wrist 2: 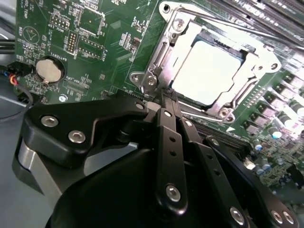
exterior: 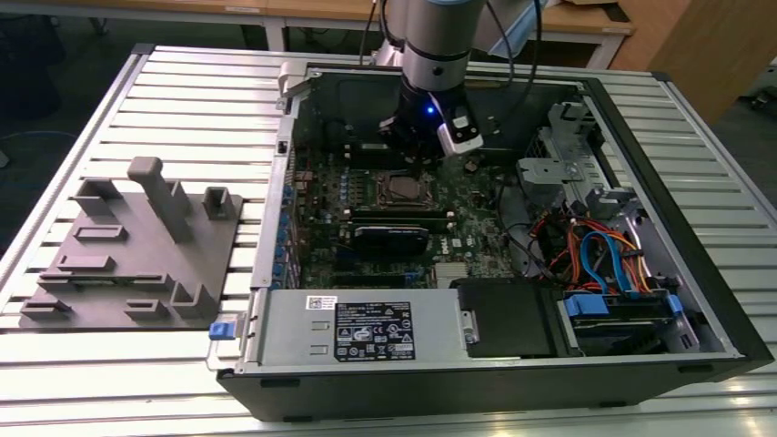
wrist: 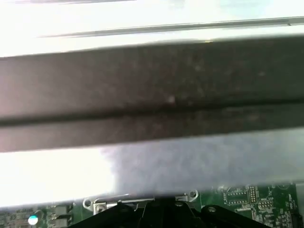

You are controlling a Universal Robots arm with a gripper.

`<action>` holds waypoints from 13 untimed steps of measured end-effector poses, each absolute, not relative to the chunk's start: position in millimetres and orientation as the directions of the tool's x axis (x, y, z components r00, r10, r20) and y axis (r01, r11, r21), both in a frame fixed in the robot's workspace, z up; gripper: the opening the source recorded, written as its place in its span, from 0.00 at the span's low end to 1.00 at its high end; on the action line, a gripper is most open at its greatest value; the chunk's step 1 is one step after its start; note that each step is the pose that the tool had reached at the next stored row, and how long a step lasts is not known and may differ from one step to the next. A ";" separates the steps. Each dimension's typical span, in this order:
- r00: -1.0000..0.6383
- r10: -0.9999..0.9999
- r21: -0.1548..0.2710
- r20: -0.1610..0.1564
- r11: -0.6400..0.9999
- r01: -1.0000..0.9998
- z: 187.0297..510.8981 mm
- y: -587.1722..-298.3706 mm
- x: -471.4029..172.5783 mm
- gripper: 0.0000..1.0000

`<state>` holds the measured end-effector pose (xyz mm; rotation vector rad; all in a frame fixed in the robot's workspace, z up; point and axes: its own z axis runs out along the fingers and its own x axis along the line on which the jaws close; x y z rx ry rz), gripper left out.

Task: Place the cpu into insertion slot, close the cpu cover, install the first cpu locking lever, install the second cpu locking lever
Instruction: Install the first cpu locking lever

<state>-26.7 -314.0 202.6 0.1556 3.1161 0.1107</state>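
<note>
The cpu (wrist 2: pixel 209 71), with its pale metal top, lies flat in the insertion slot (exterior: pixel 401 189) on the green motherboard. The silver cpu cover (wrist 2: pixel 164 52) lies down around the chip, which shows through its window. A thin wire locking lever (wrist 2: pixel 228 21) runs along the far side of the socket. My gripper (wrist 2: pixel 166 97) is shut, its black fingertips pressed together at the socket's near corner with nothing visible between them. In the exterior view the gripper (exterior: pixel 410 164) hangs just above the socket inside the open computer case.
A grey fixture block (exterior: pixel 134 246) stands on the slatted table at the exterior view's left. Power supply (exterior: pixel 364 332), cables (exterior: pixel 601 255) and drive cages crowd the case. A coin battery (wrist 2: pixel 50 70) sits beside the socket. The dark case wall (wrist: pixel 152 90) is close to the wrist.
</note>
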 end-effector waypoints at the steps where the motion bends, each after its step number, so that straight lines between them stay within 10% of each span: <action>1: -0.995 0.100 0.073 -0.016 0.992 0.099 203.6 -314.0 -27.4 0.11; 13: -0.995 0.099 0.102 -0.016 0.990 0.097 204.5 -313.9 -41.5 0.11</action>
